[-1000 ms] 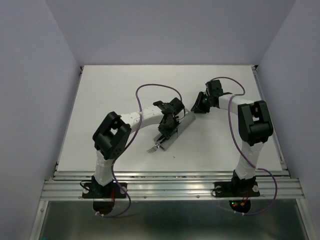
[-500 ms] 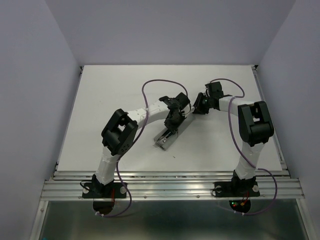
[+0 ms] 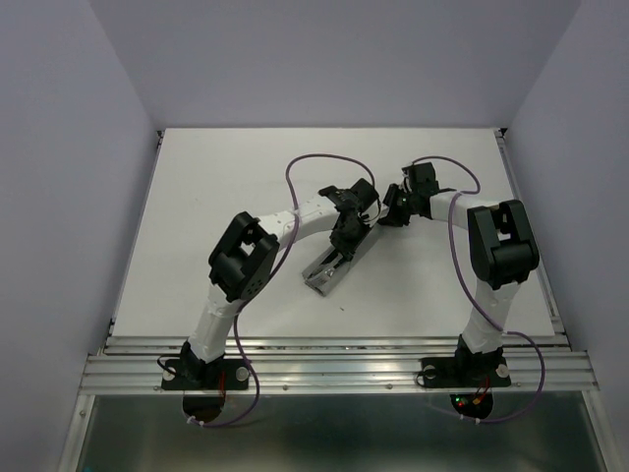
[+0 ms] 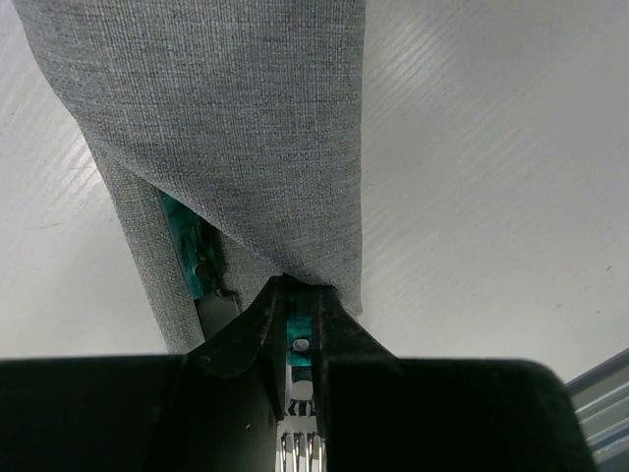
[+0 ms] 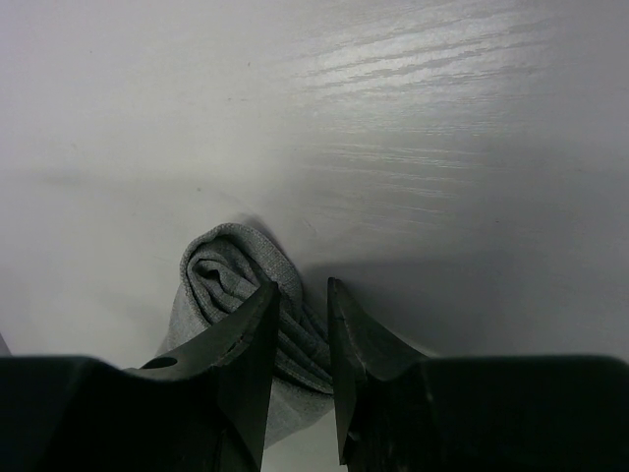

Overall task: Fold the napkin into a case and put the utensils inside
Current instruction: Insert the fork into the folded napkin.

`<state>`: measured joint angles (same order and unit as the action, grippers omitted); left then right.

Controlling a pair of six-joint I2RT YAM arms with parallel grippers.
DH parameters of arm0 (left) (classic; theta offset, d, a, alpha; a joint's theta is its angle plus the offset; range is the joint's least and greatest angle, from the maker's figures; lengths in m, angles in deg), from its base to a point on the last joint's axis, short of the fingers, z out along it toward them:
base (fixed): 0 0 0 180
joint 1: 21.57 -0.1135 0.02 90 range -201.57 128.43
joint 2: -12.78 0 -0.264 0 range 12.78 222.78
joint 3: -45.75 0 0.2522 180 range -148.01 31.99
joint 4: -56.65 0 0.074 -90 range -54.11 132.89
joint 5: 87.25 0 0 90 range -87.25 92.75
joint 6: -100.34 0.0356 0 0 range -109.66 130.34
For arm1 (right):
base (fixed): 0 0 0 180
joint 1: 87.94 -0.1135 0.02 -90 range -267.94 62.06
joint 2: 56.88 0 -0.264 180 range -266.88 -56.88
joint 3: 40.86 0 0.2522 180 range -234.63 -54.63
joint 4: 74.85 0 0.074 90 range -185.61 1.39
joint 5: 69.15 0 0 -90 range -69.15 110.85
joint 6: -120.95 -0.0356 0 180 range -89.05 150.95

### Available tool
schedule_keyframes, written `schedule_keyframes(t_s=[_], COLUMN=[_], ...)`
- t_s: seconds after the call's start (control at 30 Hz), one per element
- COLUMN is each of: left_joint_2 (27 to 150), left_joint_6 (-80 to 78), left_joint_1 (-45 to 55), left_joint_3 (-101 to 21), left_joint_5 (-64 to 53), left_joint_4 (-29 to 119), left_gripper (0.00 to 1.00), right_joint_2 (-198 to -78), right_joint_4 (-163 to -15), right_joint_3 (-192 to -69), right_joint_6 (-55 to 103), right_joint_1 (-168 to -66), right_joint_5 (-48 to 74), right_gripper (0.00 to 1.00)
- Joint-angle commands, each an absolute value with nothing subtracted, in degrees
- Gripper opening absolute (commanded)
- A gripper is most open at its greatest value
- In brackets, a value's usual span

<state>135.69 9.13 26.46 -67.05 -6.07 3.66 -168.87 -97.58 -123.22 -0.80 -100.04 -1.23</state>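
Overhead camera high at six o'clock, looking toward twelve across the table (image 3: 216, 187), both wrist cameras close in, all three sharing the grey case (image 3: 329, 267).

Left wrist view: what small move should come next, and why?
Probably push the fork a little deeper: the left gripper pinches its teal handle at the case mouth, tines outside, while the right gripper pins the far end.

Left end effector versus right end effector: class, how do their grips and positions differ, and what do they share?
The left end effector is shut on a teal-handled fork; the right end effector pinches the grey case. The left is at the case's open mouth, the right at its rolled end. Both work on that case.
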Motion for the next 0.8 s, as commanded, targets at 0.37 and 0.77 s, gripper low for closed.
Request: schedule_keyframes(t_s=[0.37, 0.77], left_joint_2=[136.2, 133.0], left_joint_6=[9.2, 8.1], left_joint_1=[24.8, 24.8], left_joint_3=[-70.2, -67.9], left_joint_5=[-8.5, -8.9], left_joint_4=[6.1, 5.5], left_gripper=[0.00, 0.26], right_joint_2=[-166.7, -166.6], right_joint_4=[-97.7, -97.8], right_joint_3=[-122.2, -122.3], right_joint_6=[-0.6, -0.6], right_joint_1=[-101.3, -101.3], right_joint_5=[-1.1, -1.0], right_gripper=[0.32, 0.33])
